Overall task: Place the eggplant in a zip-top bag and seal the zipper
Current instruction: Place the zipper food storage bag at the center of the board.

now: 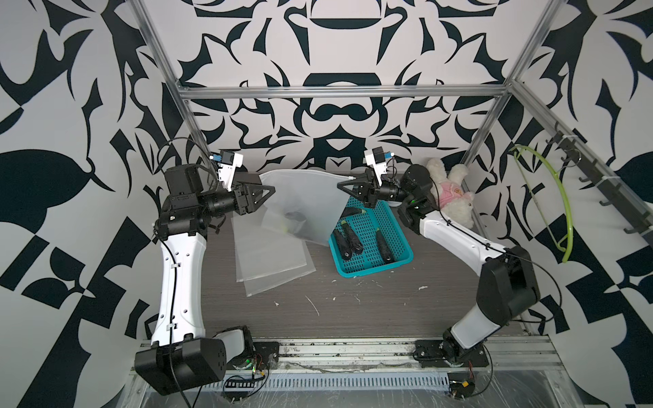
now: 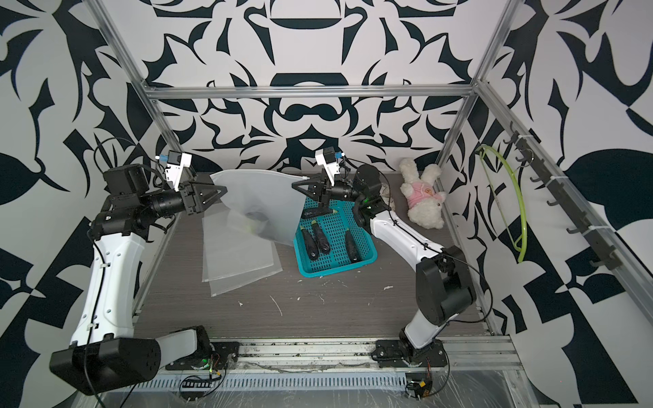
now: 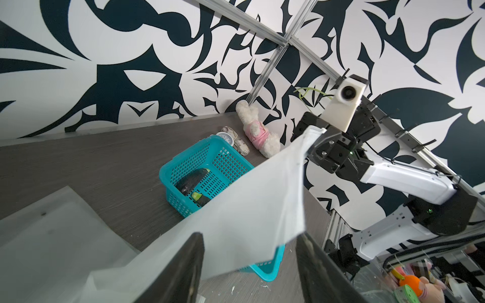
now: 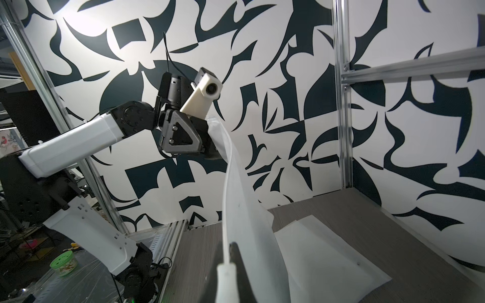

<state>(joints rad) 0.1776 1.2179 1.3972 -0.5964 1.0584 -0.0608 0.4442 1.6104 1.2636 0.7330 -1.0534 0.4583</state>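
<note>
Mid-frame, raised off the table: frosted zip-top bag (image 1: 304,197), dark eggplant (image 1: 295,216) blurred low inside. Below it flat spare bags (image 1: 272,261); right of those a teal basket (image 1: 367,269) partly screened by the bag, then a plush toy (image 1: 450,197). Left gripper (image 1: 268,196) level, jaws apart either side of the bag's edge; right gripper (image 1: 341,185) pinched tight on its upper corner.

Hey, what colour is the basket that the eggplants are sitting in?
Teal. The basket is perforated plastic, and it shows best in a top view.
</note>
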